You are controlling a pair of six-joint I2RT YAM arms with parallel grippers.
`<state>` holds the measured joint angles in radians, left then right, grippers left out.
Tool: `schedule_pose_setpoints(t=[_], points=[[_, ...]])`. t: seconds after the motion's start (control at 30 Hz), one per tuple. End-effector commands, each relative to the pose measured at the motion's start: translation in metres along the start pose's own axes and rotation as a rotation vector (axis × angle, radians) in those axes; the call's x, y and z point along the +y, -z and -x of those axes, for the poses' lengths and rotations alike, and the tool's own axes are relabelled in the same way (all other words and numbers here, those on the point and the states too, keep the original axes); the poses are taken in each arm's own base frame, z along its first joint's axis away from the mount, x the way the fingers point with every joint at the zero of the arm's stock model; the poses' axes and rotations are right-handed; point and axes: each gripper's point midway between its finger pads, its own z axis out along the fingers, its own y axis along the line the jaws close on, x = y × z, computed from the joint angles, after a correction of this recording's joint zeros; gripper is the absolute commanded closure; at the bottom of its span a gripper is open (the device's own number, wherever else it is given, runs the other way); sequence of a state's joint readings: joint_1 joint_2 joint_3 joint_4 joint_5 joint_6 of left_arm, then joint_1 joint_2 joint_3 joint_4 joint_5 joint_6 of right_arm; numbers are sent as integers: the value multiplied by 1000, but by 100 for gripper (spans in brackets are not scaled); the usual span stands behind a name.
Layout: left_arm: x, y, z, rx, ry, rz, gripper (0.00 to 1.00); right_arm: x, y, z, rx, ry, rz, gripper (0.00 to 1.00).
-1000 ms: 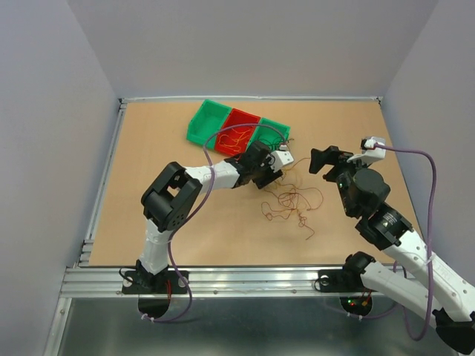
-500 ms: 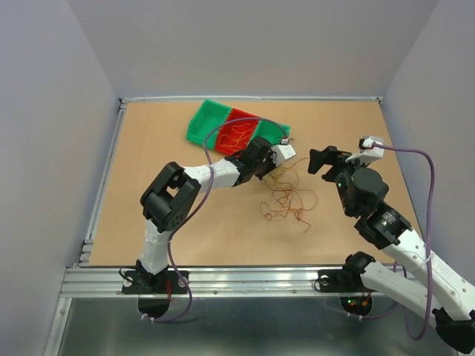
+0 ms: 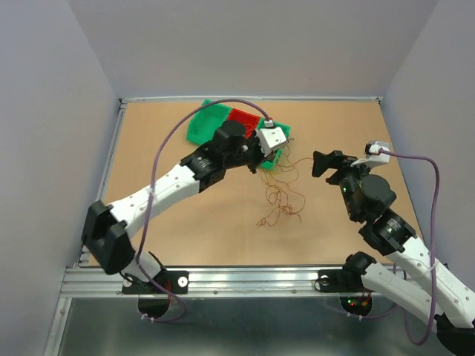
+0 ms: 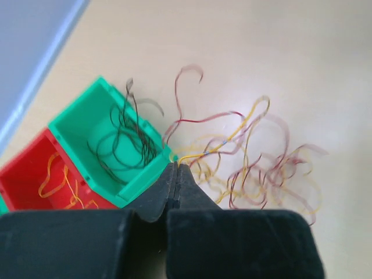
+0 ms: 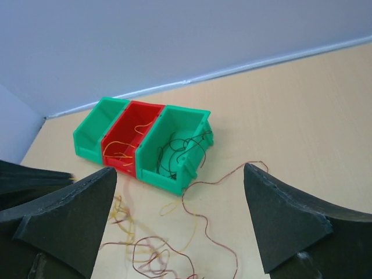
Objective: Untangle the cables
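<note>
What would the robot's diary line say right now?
left gripper: shut on yellow cable | right gripper: open, empty | cables: tangled on table | green bin: black strands

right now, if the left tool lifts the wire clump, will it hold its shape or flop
Probably floppy: the clump is loose, hair-thin curls. Likely very light for its spread. Strands cross, so the yellow wire pinched in the left tool may drag neighbours along.

cables [image 3: 284, 199]: thin curly strands, dark red and orange-yellow, loosely tangled
where: sprawled on the tabletop [image 3: 223, 233], one yellow strand pinched in the left claw [image 4: 175, 165]
</note>
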<state>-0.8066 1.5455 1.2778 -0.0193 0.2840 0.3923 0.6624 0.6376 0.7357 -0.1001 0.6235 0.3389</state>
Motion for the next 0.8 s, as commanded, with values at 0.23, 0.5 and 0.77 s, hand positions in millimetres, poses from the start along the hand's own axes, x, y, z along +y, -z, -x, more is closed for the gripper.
schedule_pose_setpoints(t=[0.23,0.5,0.77], points=[[-43,56,60,-196,23,-147,100,115,-16,-59,133,222,605,0],[6,70,58,-267,77,155,100,153,-47,-105,304,234,703,98],[62,124,56,-447,167,449,94,26,-67,-29,1,100,-55,99]])
